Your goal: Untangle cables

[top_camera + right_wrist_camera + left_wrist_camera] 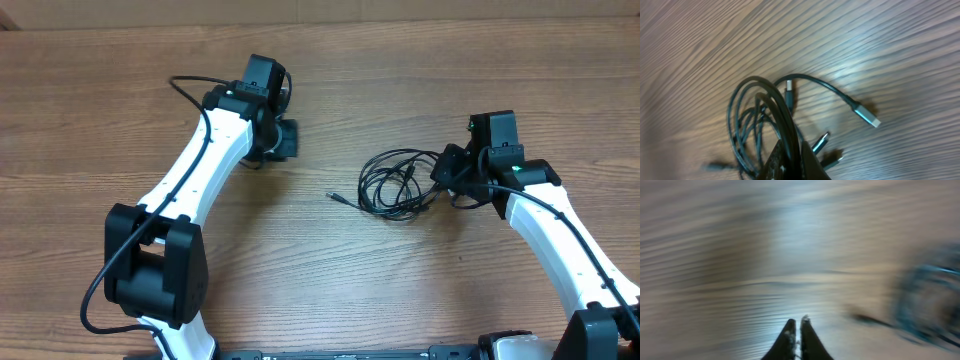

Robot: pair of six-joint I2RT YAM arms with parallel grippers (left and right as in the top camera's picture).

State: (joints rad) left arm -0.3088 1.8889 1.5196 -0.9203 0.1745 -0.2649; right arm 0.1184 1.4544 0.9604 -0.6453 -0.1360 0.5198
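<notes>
With right gripper (447,172) clamped on the 3 o'clock edge of the cables (393,183), coiled right of centre, and left gripper (285,140) pinched shut, empty, at their 10 o'clock, best to lift gently and pin the plug end (335,197) at 9 o'clock.

Left wrist view — cables (902,305) blurred.

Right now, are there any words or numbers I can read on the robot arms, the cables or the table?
No text can be read anywhere in these pictures.
On the cables: nothing, they are plain black and the plugs show no lettering.
On the robot arms: no label shows; the green spot on the right one is a light, not a sign.
On the table: only wood grain.
Left wrist view: too blurred to read anything.
</notes>
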